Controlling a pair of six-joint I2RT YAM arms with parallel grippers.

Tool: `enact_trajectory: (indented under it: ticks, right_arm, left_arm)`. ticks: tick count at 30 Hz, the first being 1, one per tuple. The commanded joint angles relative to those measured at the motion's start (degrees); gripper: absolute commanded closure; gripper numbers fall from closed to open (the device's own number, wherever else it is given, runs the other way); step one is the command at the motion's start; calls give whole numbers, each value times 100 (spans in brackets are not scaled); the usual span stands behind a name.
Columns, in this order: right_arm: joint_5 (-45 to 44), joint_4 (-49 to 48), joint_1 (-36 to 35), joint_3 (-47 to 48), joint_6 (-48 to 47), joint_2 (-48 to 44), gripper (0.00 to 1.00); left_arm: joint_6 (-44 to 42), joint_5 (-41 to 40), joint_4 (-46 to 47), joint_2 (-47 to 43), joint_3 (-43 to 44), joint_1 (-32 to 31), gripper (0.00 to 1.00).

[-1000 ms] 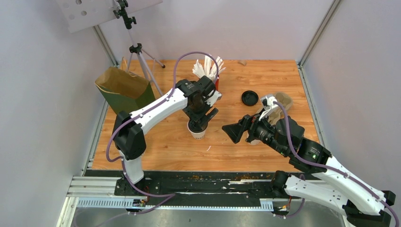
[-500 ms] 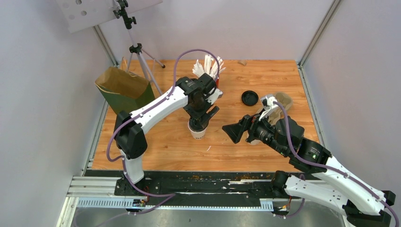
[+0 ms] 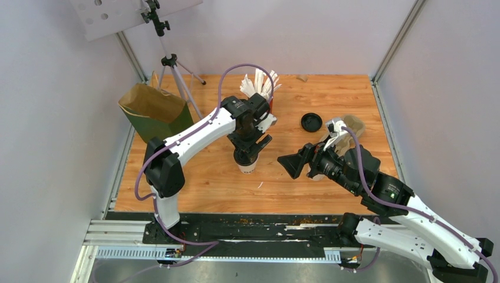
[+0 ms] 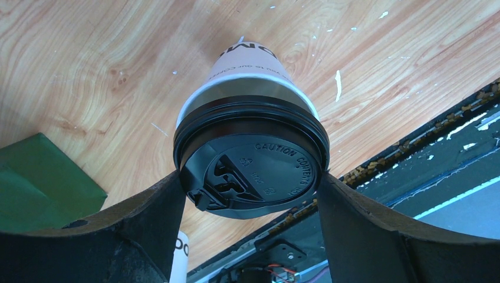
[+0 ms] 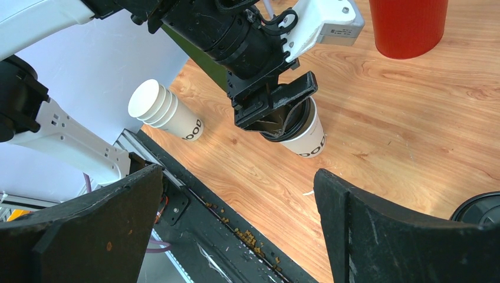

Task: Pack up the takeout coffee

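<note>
The left gripper point(image 3: 248, 152) pinches the takeout coffee's lid by its rim — cup upright at mid-table point(image 3: 330, 94), lid seemingly gripped for fitting onto it; the right gripper point(image 3: 293, 164) hangs spread, empty, to its right.

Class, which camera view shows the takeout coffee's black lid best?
Left wrist: the lid sits close up, lettering readable, between the fingers. Top external largely hides it under the left gripper; right wrist shows mostly the cup side.
</note>
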State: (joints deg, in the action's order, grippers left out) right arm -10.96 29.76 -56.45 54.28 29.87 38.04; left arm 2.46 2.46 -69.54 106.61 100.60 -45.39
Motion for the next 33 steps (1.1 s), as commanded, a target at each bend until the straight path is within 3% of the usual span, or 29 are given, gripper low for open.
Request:
enact_trajectory:
  ticks: [1, 6, 7, 8, 16, 21, 25, 31, 33]
  right_arm:
    - [-29, -85, 2, 183, 4, -34, 0]
    - [-33, -93, 3, 173, 6, -51, 0]
    - [-35, -93, 4, 174, 20, -51, 0]
    - [-34, -92, 2, 167, 31, -59, 0]
    - [-5, -95, 2, 100, 76, -30, 0]
    - [42, -122, 2, 19, 34, 91, 0]
    - [-72, 59, 2, 11, -246, 506, 0]
    - [116, 266, 11, 571, -1095, 1771, 2]
    - [201, 100, 89, 660, -1339, 2148, 5]
  left_arm:
    - [-93, 53, 77, 32, 165, -32, 19]
    - [-91, 45, 18, 94, 229, -32, 16]
    - [-88, 43, -3, 103, 219, -32, 3]
    - [-93, 45, -7, 106, 215, -32, 1]
    - [-53, -52, 3, -87, 660, -35, 0]
    - [11, -726, 209, -474, 880, -26, 0]
    - [169, -997, 931, -1231, 314, 175, 0]
    - [528, -330, 1809, -2446, -1170, 996, 0]
    - [570, -43, 1913, -2691, -1554, 1161, 5]
